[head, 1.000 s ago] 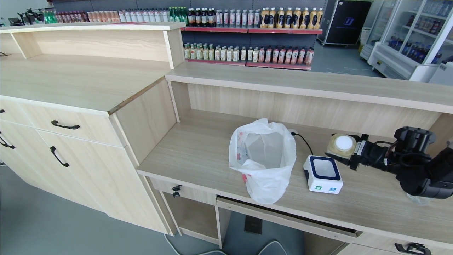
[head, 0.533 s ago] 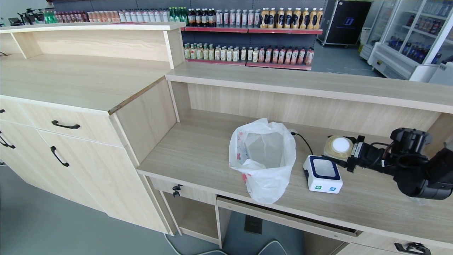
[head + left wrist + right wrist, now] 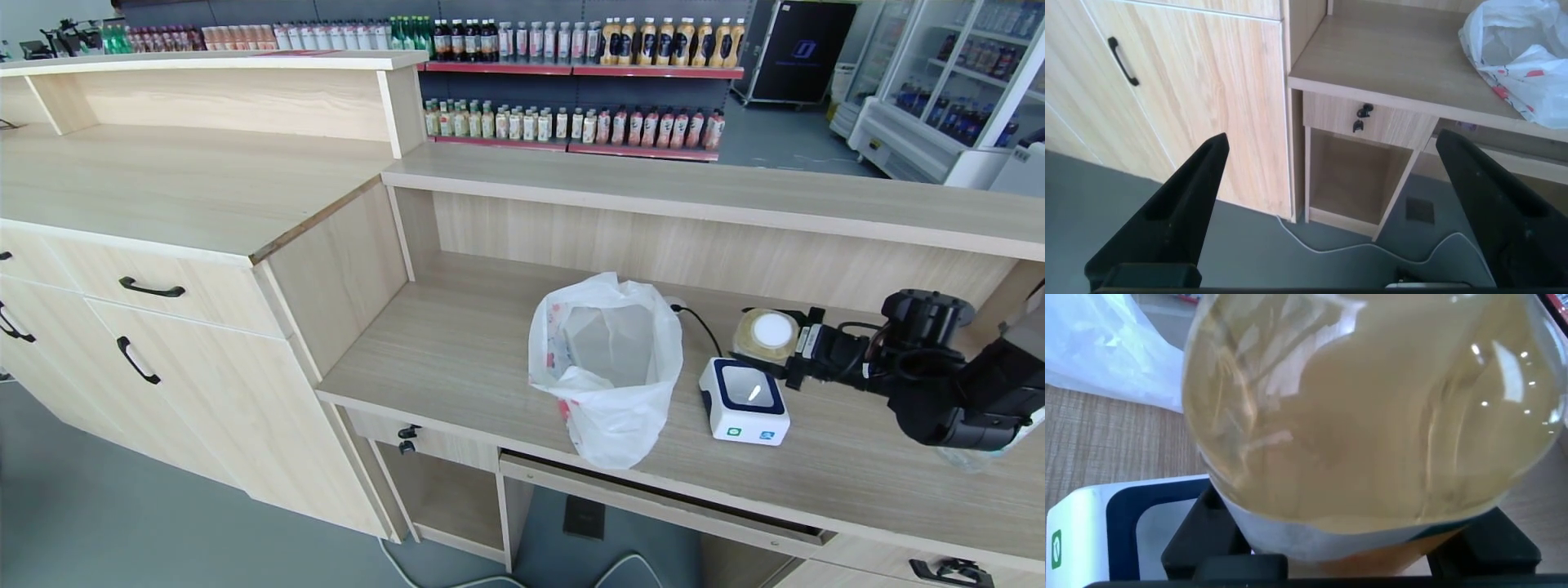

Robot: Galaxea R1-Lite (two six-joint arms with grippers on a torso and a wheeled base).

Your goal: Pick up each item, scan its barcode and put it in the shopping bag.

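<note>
In the head view, the right claw (image 3: 782, 349) is pinching a bottle (image 3: 758, 336) of pale yellow drink with a white cap, held close to the far side of the white scanner (image 3: 744, 400), and the white plastic shopping bag (image 3: 608, 367) stands open on the table (image 3: 457, 351) just beside the scanner. In the left wrist view, the left claw (image 3: 1335, 216) is spread wide, high above the grey floor (image 3: 1249, 253) in front of the table, and a part of the bag shows on the table's edge. In the right wrist view, the bottle is very near between the dark fingers (image 3: 1200, 543), with the scanner under it and the bag behind.
</note>
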